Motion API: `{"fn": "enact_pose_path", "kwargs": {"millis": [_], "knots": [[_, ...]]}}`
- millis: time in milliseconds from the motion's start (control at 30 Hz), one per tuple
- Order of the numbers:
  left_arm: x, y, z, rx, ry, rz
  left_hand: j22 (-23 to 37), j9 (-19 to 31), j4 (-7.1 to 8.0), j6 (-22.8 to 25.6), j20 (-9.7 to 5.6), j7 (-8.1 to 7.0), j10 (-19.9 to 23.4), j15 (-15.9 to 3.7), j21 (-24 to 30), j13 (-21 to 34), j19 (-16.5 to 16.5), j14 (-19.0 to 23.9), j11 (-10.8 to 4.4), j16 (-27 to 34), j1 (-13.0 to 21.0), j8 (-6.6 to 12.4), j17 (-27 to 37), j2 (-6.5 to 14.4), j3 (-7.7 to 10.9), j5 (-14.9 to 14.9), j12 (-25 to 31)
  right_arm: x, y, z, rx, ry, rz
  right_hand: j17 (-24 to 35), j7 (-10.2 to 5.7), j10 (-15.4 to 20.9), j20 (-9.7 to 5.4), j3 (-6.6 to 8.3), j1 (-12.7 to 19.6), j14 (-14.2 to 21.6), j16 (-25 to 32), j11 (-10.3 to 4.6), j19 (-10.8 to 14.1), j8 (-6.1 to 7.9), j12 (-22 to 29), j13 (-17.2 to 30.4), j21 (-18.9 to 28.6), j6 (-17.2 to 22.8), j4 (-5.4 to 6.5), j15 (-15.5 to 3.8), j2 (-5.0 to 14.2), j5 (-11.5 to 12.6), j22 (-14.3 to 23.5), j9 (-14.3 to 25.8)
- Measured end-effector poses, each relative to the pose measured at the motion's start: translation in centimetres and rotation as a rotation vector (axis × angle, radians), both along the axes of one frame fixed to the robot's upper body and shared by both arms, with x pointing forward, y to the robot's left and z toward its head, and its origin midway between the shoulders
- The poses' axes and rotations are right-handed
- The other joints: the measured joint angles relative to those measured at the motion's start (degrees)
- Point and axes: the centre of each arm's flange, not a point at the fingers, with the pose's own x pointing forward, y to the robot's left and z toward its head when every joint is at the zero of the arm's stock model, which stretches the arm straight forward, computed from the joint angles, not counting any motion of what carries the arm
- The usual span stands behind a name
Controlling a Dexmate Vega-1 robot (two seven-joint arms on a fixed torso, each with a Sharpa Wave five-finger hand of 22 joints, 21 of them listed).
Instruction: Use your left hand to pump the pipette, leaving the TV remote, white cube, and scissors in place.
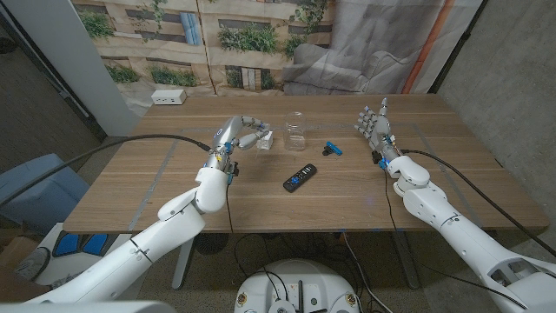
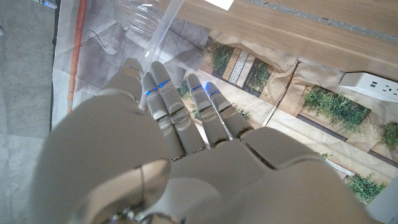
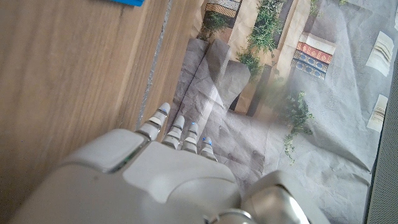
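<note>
A wooden counter [image 1: 347, 187] stands before a wrinkled backdrop [image 1: 261, 43] printed with shelves and greenery, grey walls [image 1: 512, 78] at either side, a white power strip [image 1: 168, 97] at its far edge.

Matt wooden table [image 1: 347, 196]; clear plastic pipette [image 2: 163, 31]

Left robot hand [image 1: 239, 132] raised over desk [image 1: 174, 200], fingers curled toward white cube [image 1: 264, 139]. Clear pipette container [image 1: 296, 130] upright just beside. Blue-handled scissors [image 1: 333, 148] right of it. TV remote [image 1: 300, 178] nearer front edge. Right robot hand [image 1: 375, 124] upright, fingers apart, holding nothing.
</note>
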Motion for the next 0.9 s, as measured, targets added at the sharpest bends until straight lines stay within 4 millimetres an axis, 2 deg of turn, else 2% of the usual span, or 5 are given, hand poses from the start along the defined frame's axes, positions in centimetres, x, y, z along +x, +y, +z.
{"fn": "enact_pose_path", "kwargs": {"millis": [900], "knots": [[-1.6, 1.8, -0.4, 0.236, 0.054, 0.136, 0.0, 0.0, 0.15, -0.3, 0.0, 0.22, -0.4, 0.0, 0.3, 0.0, 0.6, 0.0, -0.01, 0.0, -0.1, -0.04, 0.0, 0.4, 0.81, 0.3, 0.0, 0.0, 0.0, 0.0, 0.0, 0.0, 0.0, 0.0, 0.0, 0.0, 0.0, 0.0, 0.0, 0.0, 0.0, 0.0, 0.0, 0.0, 0.0, 0.0, 0.0, 0.0, 0.0, 0.0, 0.0, 0.0, 0.0, 0.0]]}}
